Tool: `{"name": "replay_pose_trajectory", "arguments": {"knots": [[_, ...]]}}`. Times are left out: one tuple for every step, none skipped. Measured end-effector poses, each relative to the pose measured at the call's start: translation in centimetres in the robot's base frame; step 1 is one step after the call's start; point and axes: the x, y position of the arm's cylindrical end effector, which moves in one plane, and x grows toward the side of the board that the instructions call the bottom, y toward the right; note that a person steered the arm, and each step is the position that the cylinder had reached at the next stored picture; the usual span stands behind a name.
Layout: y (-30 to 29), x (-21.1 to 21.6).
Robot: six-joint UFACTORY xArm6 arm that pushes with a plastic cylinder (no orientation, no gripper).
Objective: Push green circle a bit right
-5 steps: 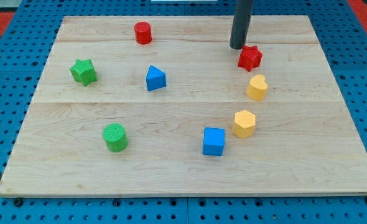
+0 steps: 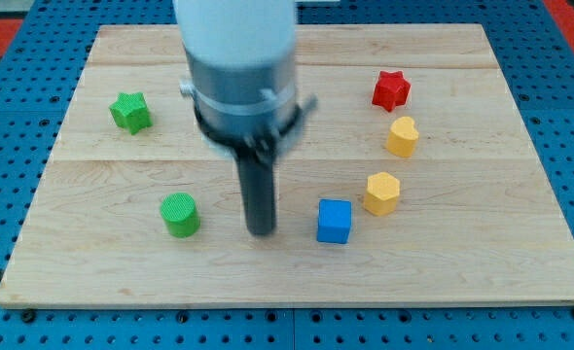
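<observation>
Task status: not started in effect. The green circle sits near the board's lower left, untouched. My tip is a plain rod with nothing to spread or pinch, and stands on the circle's right, apart from it, between it and the blue cube. I judge it must get round to the circle's left. Containers: none seen
</observation>
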Motion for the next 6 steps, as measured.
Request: {"name": "replay_pose_trajectory", "arguments": {"knots": [[-5.3,4.0],[-17.3,4.1],[-17.8,2.6],[-17.2,-0.7],[-14.9,-2.6],[-9.5,-2.6]]}}
